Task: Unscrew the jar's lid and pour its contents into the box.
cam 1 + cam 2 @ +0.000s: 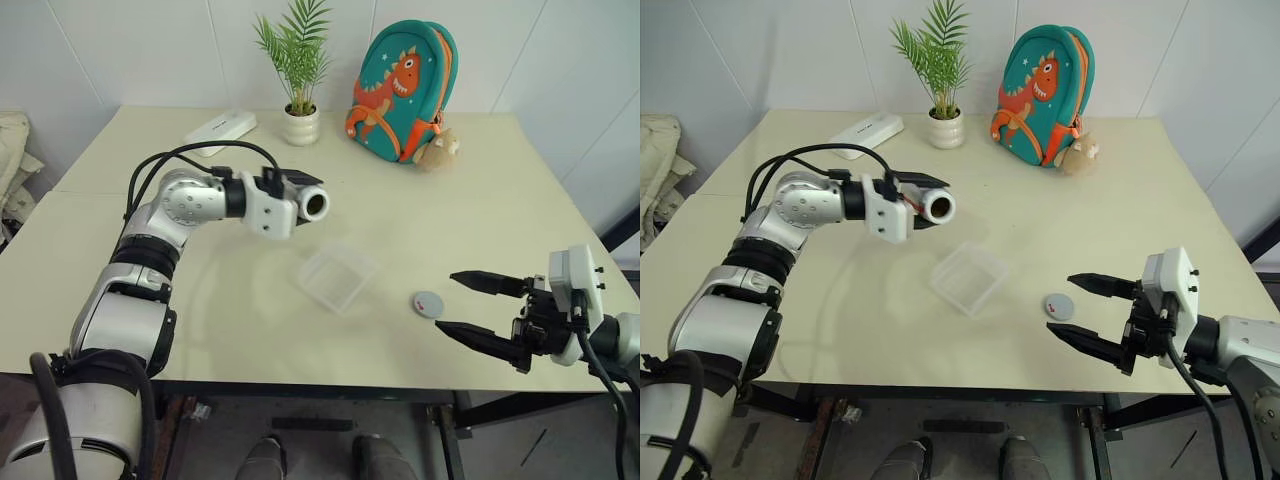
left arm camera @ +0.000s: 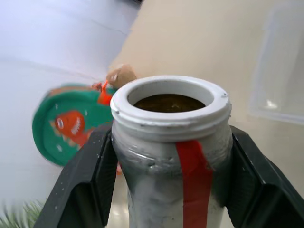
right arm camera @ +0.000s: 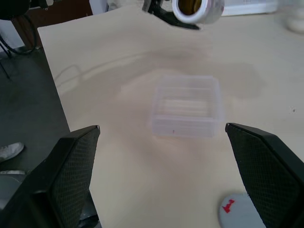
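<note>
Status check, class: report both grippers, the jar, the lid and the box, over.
Left gripper shut on open jar, held sideways above table. Right gripper open, empty. Lid on table beside box. Nothing blocking box.

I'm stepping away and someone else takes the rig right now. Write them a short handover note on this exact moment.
Left claw: shut on the jar, held above the table, tipped roughly level, open mouth toward the box.
Right claw: open, holding nothing, near the table's front edge.
Lid: off, lying flat on the table right of the box.
Box: mid-table, looks empty.
Contents: brown, in the jar.
Done: unscrewing. Left: bring the jar's mouth over the box and tip it further.
</note>
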`<state>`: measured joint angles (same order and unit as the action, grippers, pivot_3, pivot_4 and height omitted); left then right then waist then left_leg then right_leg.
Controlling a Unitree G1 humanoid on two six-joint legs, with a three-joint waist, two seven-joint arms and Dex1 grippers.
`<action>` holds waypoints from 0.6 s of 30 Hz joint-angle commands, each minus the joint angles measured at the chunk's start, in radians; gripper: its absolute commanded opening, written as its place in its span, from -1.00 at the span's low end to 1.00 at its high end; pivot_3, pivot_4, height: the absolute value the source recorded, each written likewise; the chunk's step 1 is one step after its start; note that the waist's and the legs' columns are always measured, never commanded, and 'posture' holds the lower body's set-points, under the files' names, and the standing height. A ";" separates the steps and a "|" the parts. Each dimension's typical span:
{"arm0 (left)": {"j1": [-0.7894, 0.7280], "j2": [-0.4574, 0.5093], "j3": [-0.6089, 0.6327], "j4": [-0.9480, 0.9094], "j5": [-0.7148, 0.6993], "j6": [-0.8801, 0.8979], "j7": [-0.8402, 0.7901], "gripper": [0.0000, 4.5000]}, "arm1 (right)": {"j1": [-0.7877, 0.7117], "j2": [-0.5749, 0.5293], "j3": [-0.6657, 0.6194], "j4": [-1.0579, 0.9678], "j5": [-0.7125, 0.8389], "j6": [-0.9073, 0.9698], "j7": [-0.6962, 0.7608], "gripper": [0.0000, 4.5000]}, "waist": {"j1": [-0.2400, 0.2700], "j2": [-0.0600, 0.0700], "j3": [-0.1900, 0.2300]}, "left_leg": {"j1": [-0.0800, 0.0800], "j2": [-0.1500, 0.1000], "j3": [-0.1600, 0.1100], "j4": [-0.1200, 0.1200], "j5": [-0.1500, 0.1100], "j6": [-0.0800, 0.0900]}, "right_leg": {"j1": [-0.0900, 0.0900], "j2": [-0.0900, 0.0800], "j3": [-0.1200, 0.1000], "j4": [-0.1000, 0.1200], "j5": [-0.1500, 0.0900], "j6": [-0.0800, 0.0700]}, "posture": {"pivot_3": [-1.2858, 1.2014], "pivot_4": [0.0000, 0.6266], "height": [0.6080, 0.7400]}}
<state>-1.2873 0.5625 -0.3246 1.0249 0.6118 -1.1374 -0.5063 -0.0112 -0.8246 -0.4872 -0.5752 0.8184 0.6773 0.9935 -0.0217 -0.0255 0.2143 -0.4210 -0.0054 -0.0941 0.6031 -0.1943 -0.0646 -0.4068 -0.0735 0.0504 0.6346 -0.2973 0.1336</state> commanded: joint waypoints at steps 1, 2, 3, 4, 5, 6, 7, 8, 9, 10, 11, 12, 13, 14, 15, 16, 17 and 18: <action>-0.064 0.033 -0.111 -0.103 0.298 -0.105 0.329 0.14 | -0.006 0.004 -0.017 -0.008 0.009 -0.023 -0.043 0.98 | -0.002 0.000 0.000 | 0.000 0.000 0.000 0.000 0.000 0.000 | 0.000 0.000 0.000 -0.001 0.000 0.000 | 0.03 -0.52 1.00; -0.079 0.043 -0.156 -0.136 0.394 -0.101 0.442 0.14 | -0.006 0.008 -0.014 -0.012 0.011 -0.022 -0.055 0.98 | -0.002 0.000 0.000 | 0.000 0.000 0.001 0.000 0.000 0.000 | 0.000 0.000 0.001 -0.001 0.000 0.000 | 0.03 -0.52 1.00; -0.094 0.049 -0.195 -0.159 0.471 -0.086 0.548 0.14 | -0.001 0.008 -0.010 -0.018 0.010 -0.023 -0.060 0.98 | -0.002 -0.001 0.001 | 0.000 0.000 0.001 0.000 0.000 0.000 | 0.000 0.000 0.001 -0.002 0.000 0.001 | 0.03 -0.52 1.00; -0.109 0.061 -0.249 -0.197 0.570 -0.053 0.675 0.14 | 0.004 0.009 -0.007 -0.023 0.010 -0.022 -0.068 0.98 | -0.002 -0.001 0.001 | -0.001 0.000 0.001 0.000 0.000 0.000 | 0.000 0.000 0.001 -0.003 0.001 0.001 | 0.03 -0.52 1.00; -0.124 0.073 -0.313 -0.235 0.675 0.005 0.803 0.14 | 0.009 0.009 -0.003 -0.027 0.006 -0.023 -0.075 0.98 | -0.001 -0.001 0.001 | -0.001 0.000 0.002 0.000 0.000 0.001 | 0.000 0.000 0.002 -0.003 0.001 0.002 | 0.03 -0.52 1.00; -0.138 0.084 -0.397 -0.268 0.800 0.101 0.949 0.14 | 0.011 0.010 0.000 -0.029 0.008 -0.022 -0.082 0.98 | -0.001 -0.001 0.001 | -0.001 0.000 0.002 0.000 -0.001 0.001 | 0.000 0.000 0.002 -0.004 0.001 0.002 | 0.03 -0.52 1.00; -0.149 0.090 -0.473 -0.285 0.910 0.204 1.073 0.14 | 0.009 0.011 0.002 -0.031 0.010 -0.021 -0.092 0.98 | -0.001 -0.001 0.001 | -0.001 0.000 0.002 0.000 -0.001 0.001 | 0.000 0.000 0.003 -0.005 0.001 0.003 | 0.03 -0.52 1.00; -0.159 0.091 -0.528 -0.284 0.980 0.278 1.163 0.14 | 0.007 0.012 0.004 -0.032 0.013 -0.021 -0.099 0.98 | -0.002 -0.002 0.001 | -0.001 0.000 0.003 0.000 -0.001 0.002 | 0.000 0.000 0.004 -0.005 0.001 0.004 | 0.03 -0.52 1.00; -0.163 0.089 -0.585 -0.274 1.047 0.355 1.241 0.14 | 0.003 0.012 0.009 -0.032 0.013 -0.021 -0.106 0.98 | -0.003 -0.002 0.001 | -0.001 -0.001 0.004 0.000 -0.001 0.002 | 0.000 0.000 0.005 -0.005 0.001 0.005 | 0.03 -0.52 1.00; -0.159 0.084 -0.621 -0.265 1.092 0.435 1.313 0.14 | -0.002 0.012 0.016 -0.031 0.013 -0.021 -0.111 0.98 | -0.003 -0.002 0.001 | -0.001 -0.001 0.005 0.000 -0.002 0.003 | 0.000 0.000 0.006 -0.005 0.001 0.005 | 0.03 -0.52 1.00; -0.153 0.075 -0.654 -0.247 1.130 0.506 1.359 0.14 | -0.011 0.012 0.026 -0.028 0.012 -0.020 -0.118 0.98 | -0.004 -0.002 0.001 | -0.001 0.000 0.006 0.000 -0.002 0.003 | 0.000 0.000 0.006 -0.006 0.001 0.005 | 0.03 -0.52 1.00; -0.148 0.068 -0.686 -0.228 1.165 0.572 1.404 0.14 | -0.022 0.012 0.037 -0.024 0.011 -0.020 -0.124 0.98 | -0.005 -0.002 0.001 | -0.001 0.000 0.007 0.000 -0.002 0.004 | 0.000 0.000 0.006 -0.006 0.002 0.005 | 0.03 -0.52 1.00; -0.145 0.061 -0.705 -0.210 1.177 0.613 1.450 0.14 | -0.032 0.012 0.047 -0.019 0.012 -0.020 -0.127 0.98 | -0.005 -0.002 0.001 | -0.001 0.000 0.007 0.000 -0.002 0.004 | -0.001 0.000 0.007 -0.006 0.002 0.005 | 0.03 -0.52 1.00; -0.143 0.058 -0.725 -0.203 1.192 0.648 1.486 0.14 | -0.045 0.009 0.061 -0.012 0.010 -0.019 -0.126 0.98 | -0.005 -0.002 0.001 | -0.001 0.000 0.007 0.000 -0.002 0.004 | -0.001 0.000 0.007 -0.006 0.002 0.005 | 0.03 -0.52 1.00; -0.143 0.055 -0.734 -0.201 1.191 0.667 1.514 0.14 | -0.057 0.006 0.073 -0.003 0.007 -0.021 -0.124 0.98 | -0.005 -0.002 0.001 | -0.001 0.000 0.007 0.000 -0.002 0.004 | -0.001 0.000 0.007 -0.005 0.002 0.005 | 0.03 -0.52 1.00; -0.143 0.052 -0.742 -0.200 1.188 0.679 1.532 0.14 | -0.062 0.004 0.080 0.002 0.005 -0.022 -0.122 0.98 | -0.004 -0.002 0.001 | -0.001 0.000 0.007 -0.001 -0.002 0.004 | -0.002 0.000 0.007 -0.005 0.002 0.005 | 0.03 -0.52 1.00; -0.146 0.051 -0.744 -0.206 1.179 0.681 1.538 0.14 | -0.069 0.003 0.085 0.007 0.003 -0.022 -0.124 0.98 | -0.002 -0.002 0.001 | -0.002 0.000 0.007 -0.001 -0.002 0.004 | -0.002 0.000 0.007 -0.005 0.002 0.005 | 0.03 -0.52 1.00; -0.149 0.056 -0.740 -0.229 1.170 0.691 1.546 0.14 | -0.079 0.002 0.090 0.015 -0.002 -0.025 -0.125 0.98 | 0.000 -0.002 0.001 | -0.002 0.000 0.007 -0.001 -0.002 0.004 | -0.002 0.000 0.007 -0.005 0.002 0.005 | 0.03 -0.52 1.00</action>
<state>-1.4133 0.6110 -1.0762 0.8287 1.7942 -0.4804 1.0070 -0.0767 -0.8165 -0.3905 -0.5635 0.8138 0.6740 0.8698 -0.0217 -0.0276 0.2155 -0.4227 -0.0058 -0.0867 0.6021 -0.1969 -0.0604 -0.4087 -0.0738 0.0570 0.6293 -0.2956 0.1390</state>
